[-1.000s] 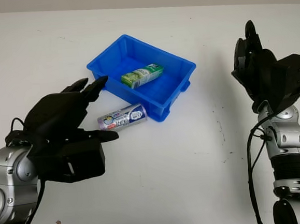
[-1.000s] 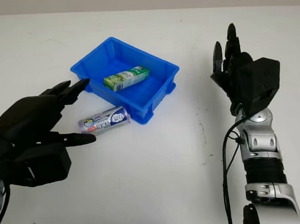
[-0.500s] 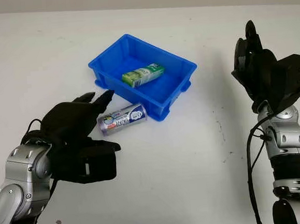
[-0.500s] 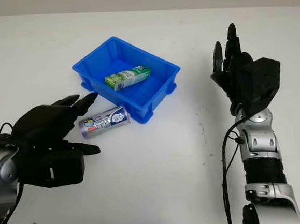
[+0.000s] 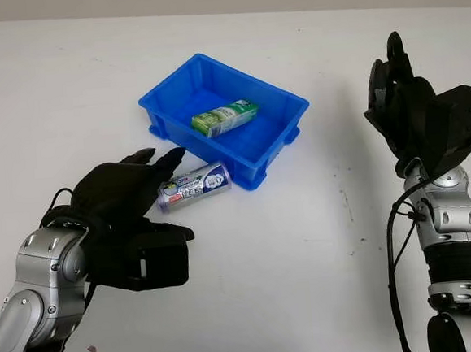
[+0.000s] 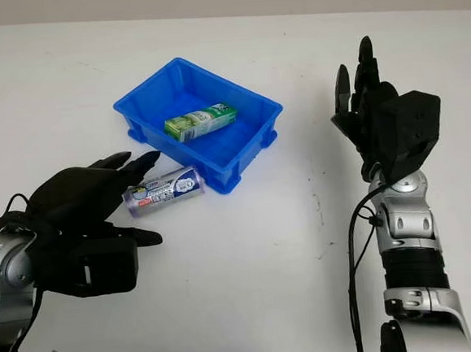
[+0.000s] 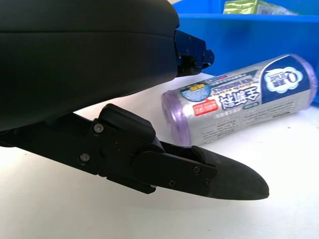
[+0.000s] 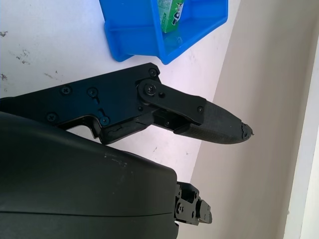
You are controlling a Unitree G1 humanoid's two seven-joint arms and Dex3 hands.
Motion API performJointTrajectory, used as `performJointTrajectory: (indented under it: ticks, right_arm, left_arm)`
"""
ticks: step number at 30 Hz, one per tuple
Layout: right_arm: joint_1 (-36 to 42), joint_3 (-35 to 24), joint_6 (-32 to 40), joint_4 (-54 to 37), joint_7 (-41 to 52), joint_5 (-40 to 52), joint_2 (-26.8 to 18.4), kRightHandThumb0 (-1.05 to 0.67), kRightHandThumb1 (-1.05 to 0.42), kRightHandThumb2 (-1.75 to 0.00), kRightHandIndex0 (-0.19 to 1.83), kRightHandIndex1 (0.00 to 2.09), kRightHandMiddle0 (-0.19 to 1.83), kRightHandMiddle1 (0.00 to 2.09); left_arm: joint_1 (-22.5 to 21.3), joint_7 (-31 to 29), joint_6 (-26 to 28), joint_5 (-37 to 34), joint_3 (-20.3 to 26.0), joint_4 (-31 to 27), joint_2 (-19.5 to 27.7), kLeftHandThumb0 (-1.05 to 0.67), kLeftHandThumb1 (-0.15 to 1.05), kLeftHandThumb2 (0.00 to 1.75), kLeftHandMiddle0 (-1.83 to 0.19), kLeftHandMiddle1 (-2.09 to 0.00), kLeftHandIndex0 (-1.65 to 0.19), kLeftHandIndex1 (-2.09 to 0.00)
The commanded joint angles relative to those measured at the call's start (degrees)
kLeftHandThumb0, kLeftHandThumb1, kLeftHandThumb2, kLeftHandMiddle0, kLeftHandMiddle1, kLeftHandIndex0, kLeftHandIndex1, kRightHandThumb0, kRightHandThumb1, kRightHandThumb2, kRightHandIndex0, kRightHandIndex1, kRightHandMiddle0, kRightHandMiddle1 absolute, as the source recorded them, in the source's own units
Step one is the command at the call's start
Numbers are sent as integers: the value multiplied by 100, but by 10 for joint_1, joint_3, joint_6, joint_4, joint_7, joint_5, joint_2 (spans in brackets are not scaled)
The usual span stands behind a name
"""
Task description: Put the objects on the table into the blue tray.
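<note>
from my head cameras i see one blue tray (image 5: 283,107) set at an angle on the white table (image 5: 251,272), and one green carton (image 5: 225,118) lying on its side inside it. one purple-and-white roll (image 5: 192,186) lies on the table just outside the tray's near wall, close to touching it, so that wall stands between the roll and the tray's inside. my left hand (image 5: 127,201) is low over the table at the roll's near-left side, open and holding nothing, its fingertips (image 5: 171,156) reaching just beside the roll's left end; i cannot tell whether they touch it. my right hand (image 5: 410,109) is raised at the right, well apart from the tray, open and holding nothing, fingers pointing forward. a few dark scuff marks (image 5: 348,208) dot the table between the tray and my right arm, and one small brown speck (image 5: 91,348) sits near my left forearm. from my left wrist, the roll (image 7: 244,99) lies on its side with its printed label facing me, the tray's blue wall (image 7: 259,35) right behind it and a corner of the green carton (image 7: 249,7) peeking over that wall; one of my black fingers (image 7: 219,174) stretches across in front, apart from the roll. from my right wrist, i look past one finger (image 8: 199,117) at the tray (image 8: 149,30) far off, with the green carton (image 8: 172,12) in it.
</note>
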Motion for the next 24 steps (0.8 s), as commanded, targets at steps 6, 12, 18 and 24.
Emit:
performJointTrajectory:
  ticks: [6,12,18,24]
  right_arm:
    - [1,-4,-4,-13,1,1,0,-70,-105,-75,-19,0,-19,0]
    - [7,-10,-8,-20,-1,6,4,-70,-105,-74,-19,0,-19,0]
    - [14,-14,4,-36,-4,14,5,-71,-105,-74,-19,0,-19,0]
    - [17,-14,10,-43,-7,15,4,-69,-105,-73,-19,0,-19,0]
  left_arm:
    - [-37,54,-37,-15,-15,29,-34,-93,105,33,-10,-7,-6,-6]
    - [-70,59,-47,-26,-29,57,-53,-93,105,29,-18,-10,-11,-9]
    - [-89,82,-87,6,-50,77,-40,-83,105,19,-106,-198,-27,-70]
    - [-92,102,-96,47,-60,88,-43,-68,105,14,-82,-209,-39,-174]
